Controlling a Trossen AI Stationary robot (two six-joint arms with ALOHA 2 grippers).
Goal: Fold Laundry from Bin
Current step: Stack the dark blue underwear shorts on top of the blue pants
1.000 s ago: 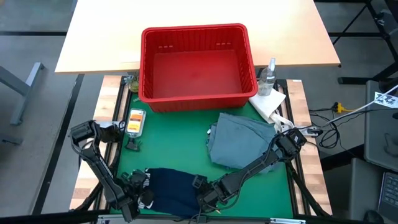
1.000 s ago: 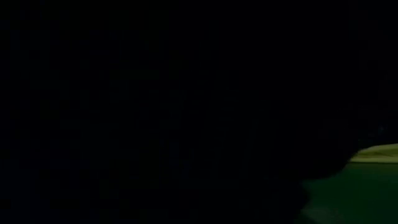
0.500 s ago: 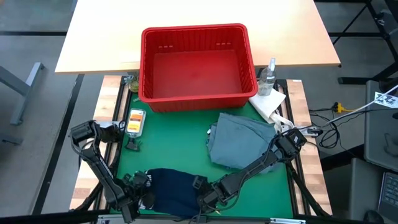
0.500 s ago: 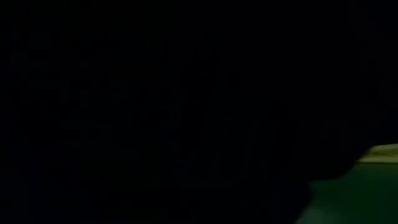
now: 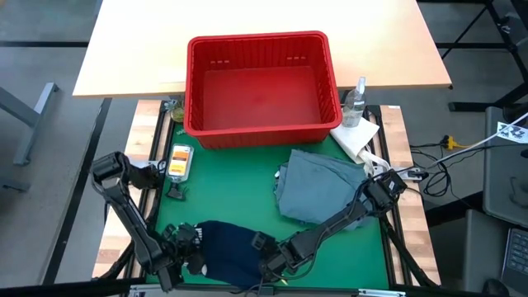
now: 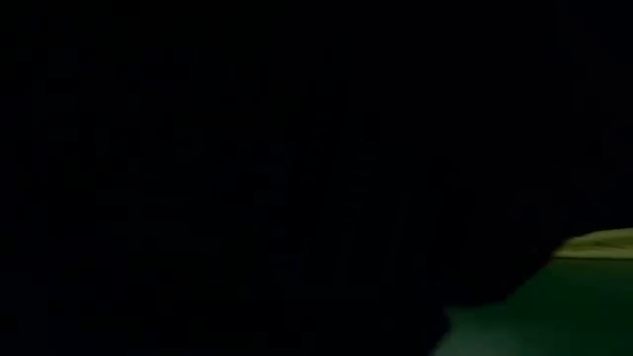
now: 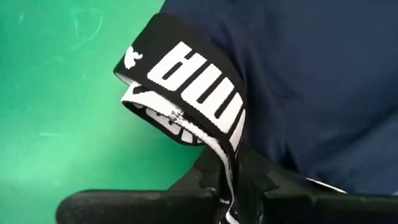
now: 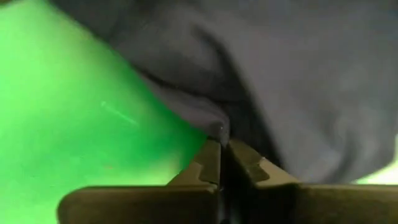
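The dark navy garment (image 5: 230, 250) lies bunched on the green mat (image 5: 231, 186) near the table's front edge. It has a black waistband with white letters (image 7: 186, 74). My left gripper (image 5: 191, 254) is shut on its left end and my right gripper (image 5: 266, 257) on its right end. A grey-blue garment (image 5: 318, 191) lies flat on the mat at the right. The red bin (image 5: 262, 87) stands empty at the far side. Dark cloth blocks most of the low view. My left gripper pinches the black lettered waistband (image 7: 225, 163) between its two fingers, slanting down from the near left. The band arches up from the fingers in a fold of more than one layer. The rest of the garment lies on the mat. My right gripper pinches a folded edge of the navy cloth (image 8: 217, 129) at the garment's right end, between its two fingertips, slanting down from the right. The cloth rises slightly at the fingers and otherwise rests on the mat.
A spray bottle (image 5: 355, 101) and a white paper towel (image 5: 356, 139) sit right of the bin. A small orange and white object (image 5: 179, 160) and a dark clip (image 5: 176, 192) lie at the mat's left edge. A light wooden tabletop (image 5: 132, 49) lies behind.
Both grippers have taken hold of the navy garment's ends. My left gripper has risen a little and turned, drawing the waistband end up off the mat. The garment has bunched slightly narrower between the two grippers.
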